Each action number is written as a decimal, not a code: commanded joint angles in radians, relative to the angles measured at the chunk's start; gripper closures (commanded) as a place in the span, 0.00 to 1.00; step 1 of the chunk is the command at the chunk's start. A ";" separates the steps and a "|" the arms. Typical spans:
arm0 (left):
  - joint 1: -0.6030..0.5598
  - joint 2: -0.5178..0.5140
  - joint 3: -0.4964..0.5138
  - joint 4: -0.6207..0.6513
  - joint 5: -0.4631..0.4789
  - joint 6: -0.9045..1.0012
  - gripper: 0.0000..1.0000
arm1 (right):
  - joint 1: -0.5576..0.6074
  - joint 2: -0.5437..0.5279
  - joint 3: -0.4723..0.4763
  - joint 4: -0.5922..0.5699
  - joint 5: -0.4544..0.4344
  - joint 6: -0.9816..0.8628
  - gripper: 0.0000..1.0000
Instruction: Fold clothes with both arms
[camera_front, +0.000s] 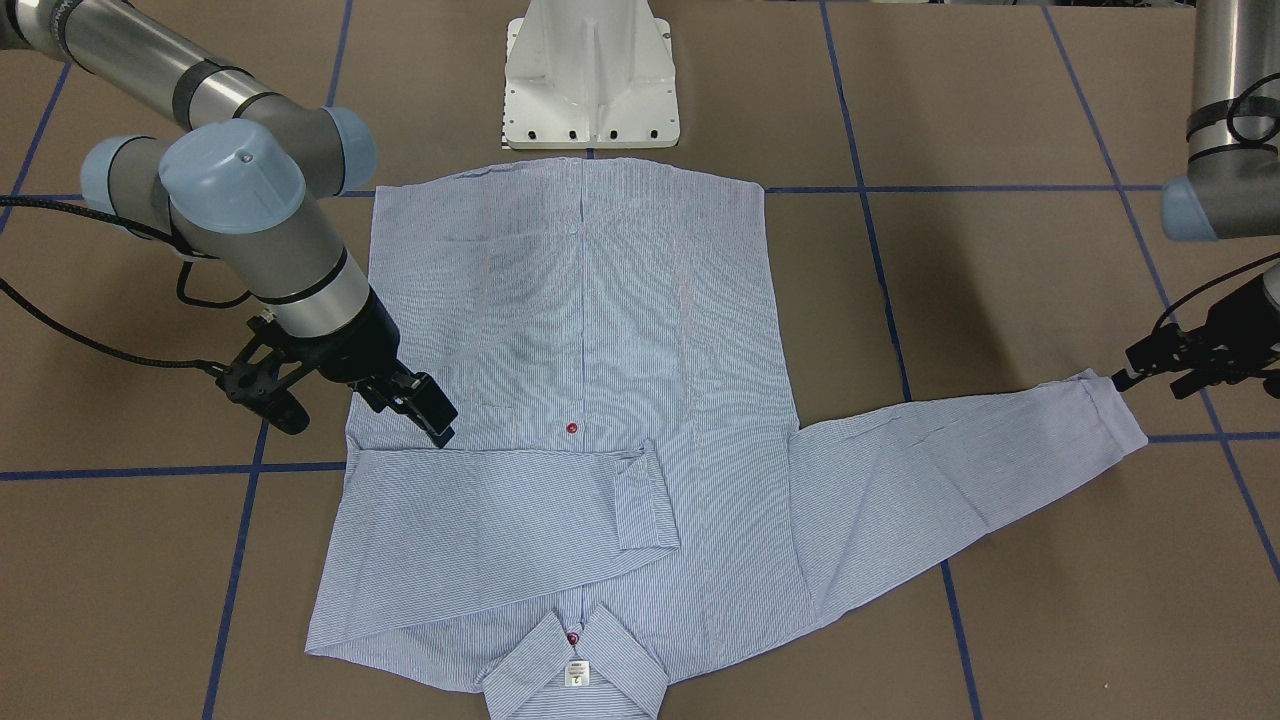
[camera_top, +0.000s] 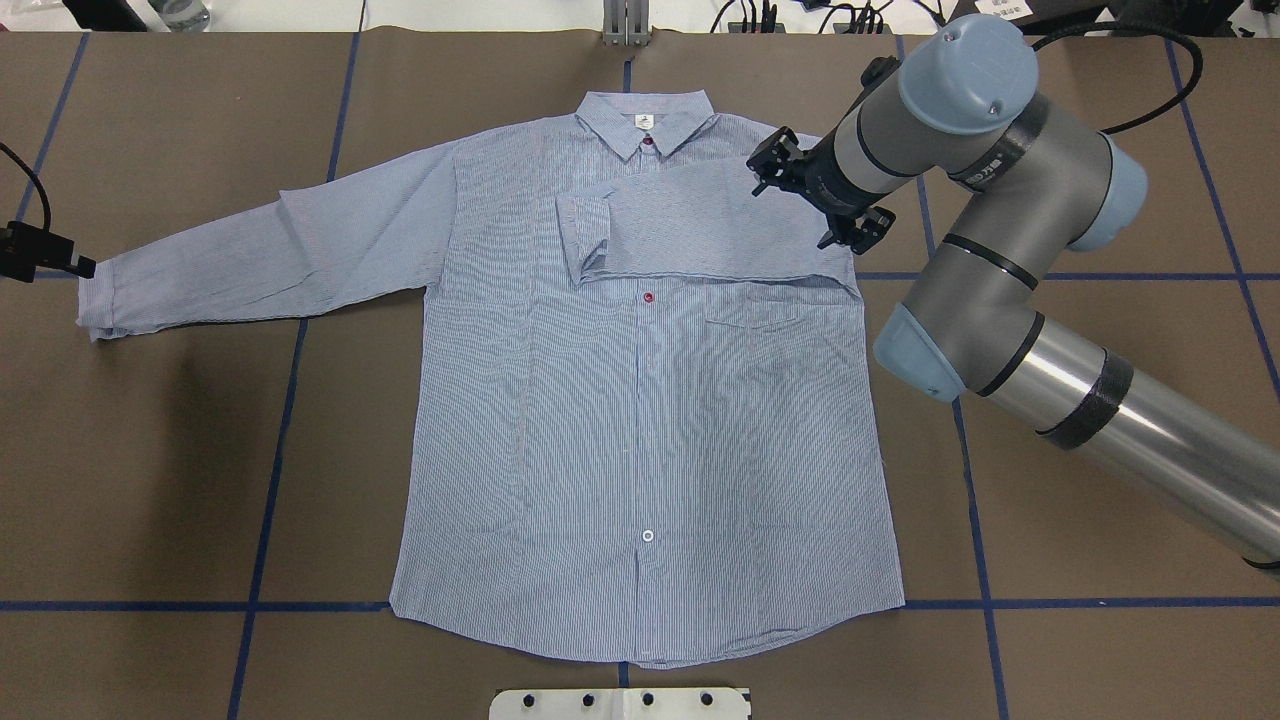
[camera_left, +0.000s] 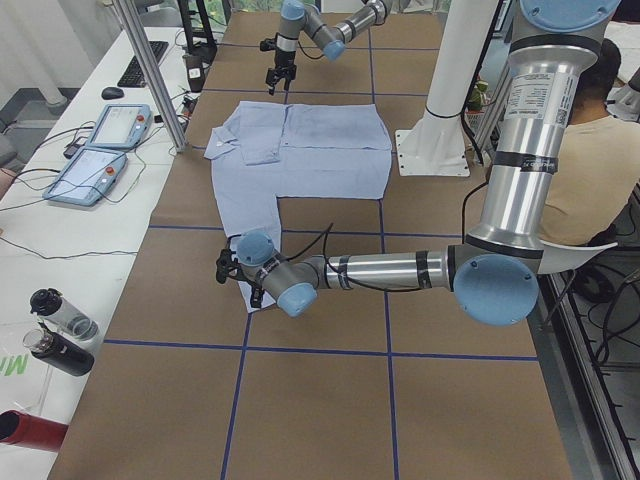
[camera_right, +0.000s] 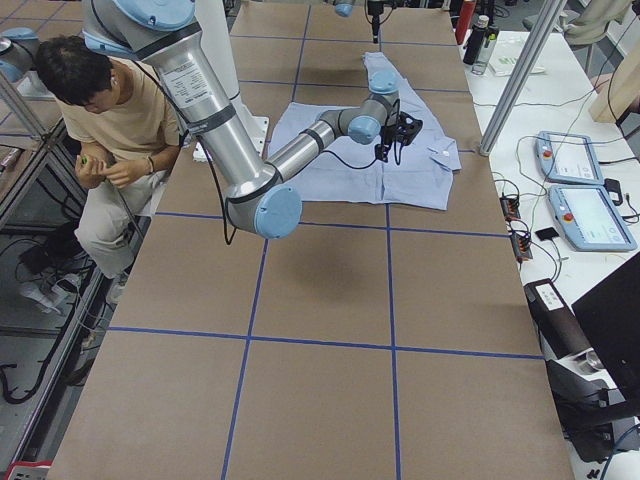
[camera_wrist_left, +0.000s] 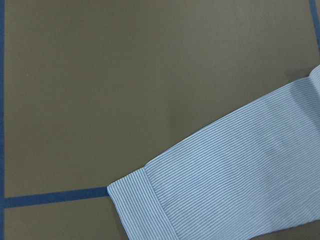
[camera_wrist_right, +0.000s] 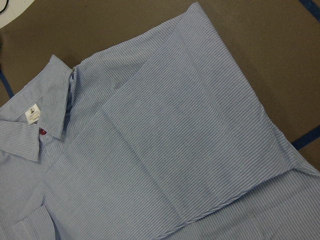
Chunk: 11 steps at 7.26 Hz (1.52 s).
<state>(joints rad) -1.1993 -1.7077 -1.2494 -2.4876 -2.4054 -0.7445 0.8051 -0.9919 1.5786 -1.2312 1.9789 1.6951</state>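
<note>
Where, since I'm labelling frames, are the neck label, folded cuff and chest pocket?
neck label (camera_top: 645, 122), overhead view, label's centre.
folded cuff (camera_top: 585, 238), overhead view, cuff's middle.
chest pocket (camera_top: 752, 318), overhead view, its top hem.

My left tool is cropped by the overhead's edge; my right tool shows clearly, its two fingers apart and open.

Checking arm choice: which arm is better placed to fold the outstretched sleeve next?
Left. The left gripper sits at the cuff of the outstretched sleeve on the light blue-and-white striped shirt; the right gripper hovers by the already-folded sleeve.
</note>
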 joint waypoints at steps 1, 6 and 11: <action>0.070 0.008 0.042 -0.120 0.005 -0.095 0.03 | -0.001 -0.023 0.018 0.009 -0.005 -0.011 0.02; 0.078 0.010 0.082 -0.134 0.035 -0.105 0.24 | -0.004 -0.037 0.029 0.009 -0.006 -0.014 0.02; 0.076 0.014 0.081 -0.132 0.049 -0.110 0.65 | -0.006 -0.028 0.031 0.009 -0.009 -0.008 0.02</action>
<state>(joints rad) -1.1228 -1.6947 -1.1701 -2.6213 -2.3566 -0.8533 0.7994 -1.0227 1.6086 -1.2226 1.9703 1.6848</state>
